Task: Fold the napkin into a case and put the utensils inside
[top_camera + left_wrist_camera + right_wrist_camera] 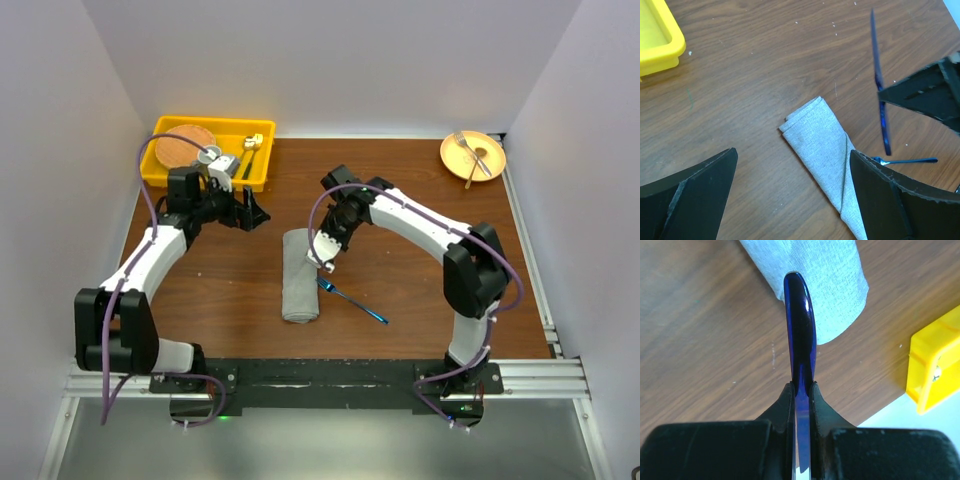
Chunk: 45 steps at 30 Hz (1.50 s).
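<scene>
The napkin [298,275] lies folded into a narrow grey case in the middle of the table; it also shows in the left wrist view [822,140] and the right wrist view [815,275]. My right gripper [328,255] is shut on the blue knife [800,330] and holds it above the case's far end, handle pointing toward the cloth. The knife also shows upright in the left wrist view [879,75]. The blue fork [352,300] lies on the table just right of the case. My left gripper [255,213] is open and empty, left of the case's far end.
A yellow tray [262,130] at the back left holds a brown round piece, a grey cup and other cutlery. An orange plate [500,160] with a silver fork stands at the back right. White walls close in the table.
</scene>
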Available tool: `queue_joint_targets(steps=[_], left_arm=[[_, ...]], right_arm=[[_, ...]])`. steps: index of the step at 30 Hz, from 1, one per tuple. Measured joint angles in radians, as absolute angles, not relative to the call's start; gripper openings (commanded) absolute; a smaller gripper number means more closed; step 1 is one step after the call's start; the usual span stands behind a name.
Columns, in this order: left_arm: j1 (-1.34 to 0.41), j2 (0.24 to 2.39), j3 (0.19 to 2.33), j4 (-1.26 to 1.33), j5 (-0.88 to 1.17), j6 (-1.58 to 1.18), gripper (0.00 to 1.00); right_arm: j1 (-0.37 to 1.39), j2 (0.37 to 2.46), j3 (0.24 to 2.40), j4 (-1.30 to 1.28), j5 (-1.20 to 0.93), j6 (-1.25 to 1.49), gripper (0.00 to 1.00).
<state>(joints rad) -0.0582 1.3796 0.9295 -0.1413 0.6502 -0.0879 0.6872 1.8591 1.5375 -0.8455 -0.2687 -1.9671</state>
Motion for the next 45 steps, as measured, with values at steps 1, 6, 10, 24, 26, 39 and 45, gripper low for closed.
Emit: queue_joint_targets(steps=[1, 6, 10, 24, 26, 39, 45], left_arm=[[-0.056, 1.373, 0.920, -0.138, 0.650, -0.089, 1.00], [-0.049, 1.342, 0.879, -0.137, 0.649, -0.092, 1.00], [-0.041, 1.320, 0.865, -0.137, 0.650, -0.092, 1.00], [-0.038, 1.418, 0.839, 0.036, 0.835, -0.270, 0.84], [-0.071, 1.451, 0.846, 0.036, 0.852, -0.271, 0.83], [-0.216, 1.517, 0.871, 0.059, 0.925, -0.309, 0.75], [-0.239, 1.537, 0.871, 0.117, 0.947, -0.374, 0.72]], right_arm=[[0.690, 1.883, 1.558, -0.846, -0.258, -1.969, 0.00], [0.706, 1.975, 1.644, -0.844, -0.233, -1.973, 0.00], [0.715, 2.011, 1.672, -0.841, -0.218, -1.975, 0.00], [0.764, 1.942, 1.625, -0.802, -0.212, -1.976, 0.00], [0.767, 1.898, 1.616, -0.809, -0.219, -1.976, 0.00], [0.770, 1.807, 1.593, -0.819, -0.228, -1.977, 0.00], [0.774, 1.807, 1.593, -0.821, -0.229, -1.977, 0.00]])
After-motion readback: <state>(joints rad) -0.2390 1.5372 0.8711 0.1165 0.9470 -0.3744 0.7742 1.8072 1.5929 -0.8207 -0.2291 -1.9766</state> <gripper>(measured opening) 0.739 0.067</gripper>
